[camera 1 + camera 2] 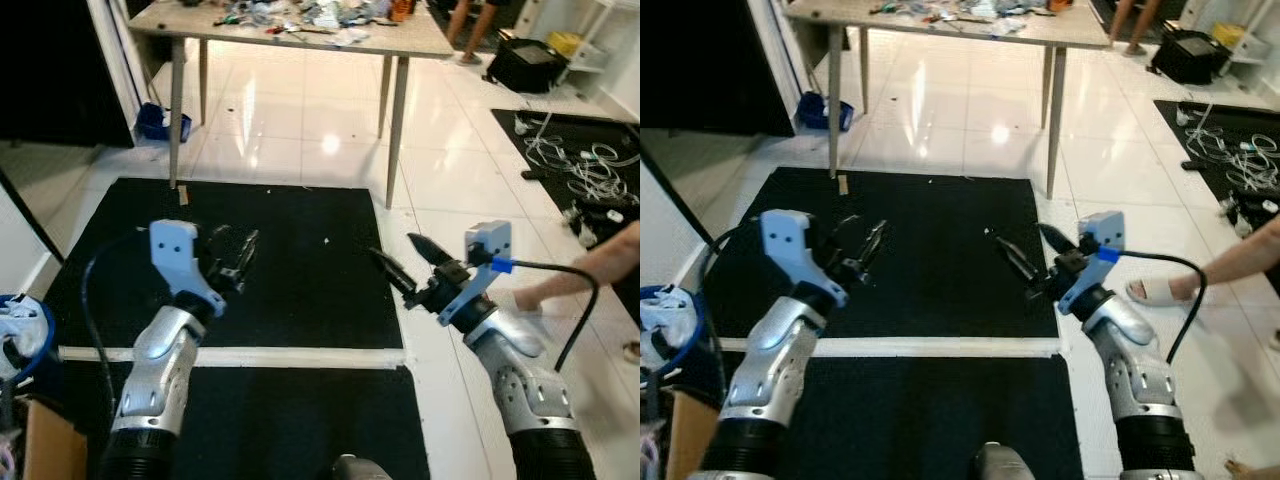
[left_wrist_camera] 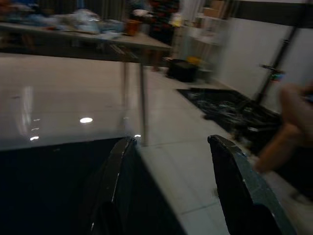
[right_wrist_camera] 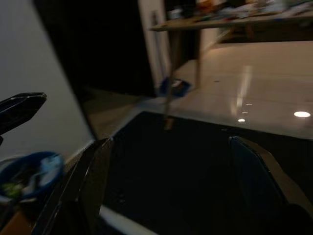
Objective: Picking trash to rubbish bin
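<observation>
Both the left claw (image 1: 235, 255) and the right claw (image 1: 405, 265) hang wide open and empty over the black mat (image 1: 290, 250), while the trash (image 1: 300, 15) on the far worktop (image 1: 420, 42) looks like light, crinkly scraps, best pinched by an edge.

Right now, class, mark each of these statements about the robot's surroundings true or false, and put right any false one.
1. Both claws are empty. True: the left claw and right claw hold nothing.
2. The right claw is shut. False: its fingers stand apart.
3. The table carries clutter. True.
4. The floor mat under the arms is white. False: it is black, on pale tiles.
5. A blue-rimmed bin sits at the robot's right. False: it is at its left.
</observation>
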Controlling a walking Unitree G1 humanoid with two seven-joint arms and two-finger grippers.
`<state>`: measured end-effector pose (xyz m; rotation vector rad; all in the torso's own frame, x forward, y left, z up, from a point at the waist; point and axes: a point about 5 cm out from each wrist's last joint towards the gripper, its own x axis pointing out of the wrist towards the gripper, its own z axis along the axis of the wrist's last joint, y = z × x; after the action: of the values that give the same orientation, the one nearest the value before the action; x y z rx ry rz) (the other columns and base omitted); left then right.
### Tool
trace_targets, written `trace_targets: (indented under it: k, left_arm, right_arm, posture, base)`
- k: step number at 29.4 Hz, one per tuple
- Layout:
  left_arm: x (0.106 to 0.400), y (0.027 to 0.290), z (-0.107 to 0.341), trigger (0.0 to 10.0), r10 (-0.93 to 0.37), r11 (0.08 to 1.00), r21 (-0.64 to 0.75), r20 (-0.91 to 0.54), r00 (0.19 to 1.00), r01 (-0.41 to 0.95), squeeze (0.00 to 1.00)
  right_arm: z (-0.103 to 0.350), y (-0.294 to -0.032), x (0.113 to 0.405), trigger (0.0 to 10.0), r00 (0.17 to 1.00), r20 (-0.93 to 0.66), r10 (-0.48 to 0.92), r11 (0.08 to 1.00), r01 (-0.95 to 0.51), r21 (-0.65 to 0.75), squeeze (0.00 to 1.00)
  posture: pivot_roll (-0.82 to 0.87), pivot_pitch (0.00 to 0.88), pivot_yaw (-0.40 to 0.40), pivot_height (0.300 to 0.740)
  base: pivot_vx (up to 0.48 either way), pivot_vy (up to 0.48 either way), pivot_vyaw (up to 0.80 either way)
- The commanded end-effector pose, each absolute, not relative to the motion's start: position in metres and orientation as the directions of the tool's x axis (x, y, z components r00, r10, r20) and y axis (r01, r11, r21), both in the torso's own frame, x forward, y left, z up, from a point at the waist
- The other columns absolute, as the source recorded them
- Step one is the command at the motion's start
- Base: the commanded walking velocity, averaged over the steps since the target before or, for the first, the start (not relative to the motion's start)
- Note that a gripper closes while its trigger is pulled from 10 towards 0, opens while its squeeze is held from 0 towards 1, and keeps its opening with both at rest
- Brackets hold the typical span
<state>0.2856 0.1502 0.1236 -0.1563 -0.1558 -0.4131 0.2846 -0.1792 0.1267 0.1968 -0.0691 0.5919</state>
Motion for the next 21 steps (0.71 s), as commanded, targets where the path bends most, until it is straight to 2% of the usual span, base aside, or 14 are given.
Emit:
trace_targets:
  k: [1,5,18,21]
  left_arm:
    - [0.2845,0.1506,0.1235,10.0,-0.393,0.903,-0.111,0.173,0.903,0.414,0.0]
    - [0.284,0.1506,0.1231,10.0,-0.395,0.903,-0.111,0.169,0.903,0.416,0.0]
    - [0.2827,0.1493,0.1206,10.0,-0.421,0.891,-0.111,0.158,0.893,0.44,0.0]
    - [0.2826,0.1488,0.1203,10.0,-0.43,0.886,-0.117,0.161,0.888,0.45,0.0]
  right_arm:
    - [0.1276,-0.1767,0.2844,10.0,0.822,0.125,0.556,0.805,-0.57,0.167,0.0]
    - [0.1267,-0.1755,0.2836,10.0,0.819,0.122,0.561,0.801,-0.574,0.17,0.0]
    - [0.124,-0.1748,0.2826,10.0,0.813,0.108,0.572,0.796,-0.582,0.165,0.0]
    - [0.1233,-0.175,0.2825,10.0,0.813,0.106,0.573,0.796,-0.583,0.162,0.0]
  posture:
    - [-0.04,0.0,-0.043,0.74]
    - [-0.04,0.0,-0.046,0.74]
    - [-0.04,0.0,-0.043,0.74]
    - [-0.04,0.0,-0.043,0.74]
  base:
    - [0.0,0.0,-0.8]
    - [0.0,0.0,-0.75]
    - [0.0,0.0,0.0]
    - [0.256,0.0,0.0]
